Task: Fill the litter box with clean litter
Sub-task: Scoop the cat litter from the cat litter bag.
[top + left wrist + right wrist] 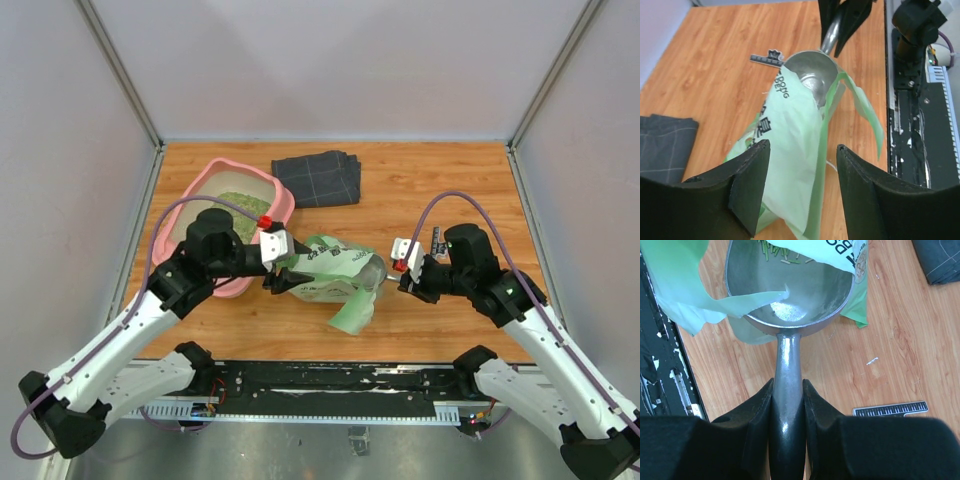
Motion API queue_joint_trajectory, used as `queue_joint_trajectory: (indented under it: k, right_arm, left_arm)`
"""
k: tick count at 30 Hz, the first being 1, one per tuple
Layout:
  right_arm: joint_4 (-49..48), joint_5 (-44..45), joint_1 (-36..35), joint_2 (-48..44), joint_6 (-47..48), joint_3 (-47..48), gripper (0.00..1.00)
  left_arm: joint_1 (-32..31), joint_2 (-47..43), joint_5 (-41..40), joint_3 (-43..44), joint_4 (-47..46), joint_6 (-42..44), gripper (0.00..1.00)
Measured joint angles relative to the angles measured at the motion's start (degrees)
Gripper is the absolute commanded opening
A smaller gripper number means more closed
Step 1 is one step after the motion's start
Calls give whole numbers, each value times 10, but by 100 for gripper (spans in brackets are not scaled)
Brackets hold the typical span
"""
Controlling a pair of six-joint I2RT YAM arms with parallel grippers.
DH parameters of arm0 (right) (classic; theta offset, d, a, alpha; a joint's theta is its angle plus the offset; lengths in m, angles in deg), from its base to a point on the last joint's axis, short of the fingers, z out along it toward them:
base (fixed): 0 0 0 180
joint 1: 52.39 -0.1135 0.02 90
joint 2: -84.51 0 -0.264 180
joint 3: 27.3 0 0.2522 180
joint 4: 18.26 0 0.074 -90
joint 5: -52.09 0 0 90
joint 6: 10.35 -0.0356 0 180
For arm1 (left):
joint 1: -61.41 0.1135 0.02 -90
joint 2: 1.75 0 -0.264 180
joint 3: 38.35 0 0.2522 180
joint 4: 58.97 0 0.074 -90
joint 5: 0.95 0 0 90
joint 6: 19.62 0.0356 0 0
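The pink litter box (268,187) stands at the back left, partly hidden by my left arm. It holds a layer of greenish-tan litter (243,204). A green-and-white bag (330,272) lies on its side mid-table. My left gripper (278,284) is open at the bag's left end; in the left wrist view (802,146) a fold of the bag (790,150) lies between the wide-apart fingers. My right gripper (406,280) is shut on the handle of a grey metal scoop (788,365). The scoop's bowl (790,285) sits inside the bag's mouth, with a few litter pellets (775,252) at its far edge.
A dark grey folded cloth (318,178) lies behind the bag, right of the box. A small black ruler (437,240) lies by my right gripper and also shows in the right wrist view (890,409). The black base rail (340,378) runs along the near edge.
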Motion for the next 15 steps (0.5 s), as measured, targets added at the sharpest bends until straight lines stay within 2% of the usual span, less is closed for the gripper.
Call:
queue_joint_trajectory:
  k: [3, 4, 5, 6, 7, 8, 11, 15]
  right_arm:
    - [-2, 0, 0, -1, 0, -1, 1]
    - [-5, -1, 0, -3, 0, -3, 1]
    - [-13, -2, 1, -9, 0, -11, 1]
    - [-17, -3, 1, -13, 0, -18, 1]
    - [-23, -4, 2, -19, 1, -26, 1]
    - [-28, -5, 3, -24, 3, -33, 1]
    - [-37, -7, 3, -31, 14, -43, 1]
    - [-53, -21, 3, -65, 36, -74, 1]
  left_arm:
    - [-22, 21, -1, 0, 13, 17, 58]
    - [-32, 24, -3, 0, 16, 23, 50]
    - [-46, 28, -8, 0, 18, 33, 36]
    - [-60, 33, -14, 0, 21, 43, 14]
    - [-69, 36, -19, 0, 25, 47, 3]
    - [-78, 39, -28, 0, 30, 60, 1]
    - [-87, 33, -43, -8, 47, 97, 0]
    - [-89, -62, -53, -63, 59, 156, 0]
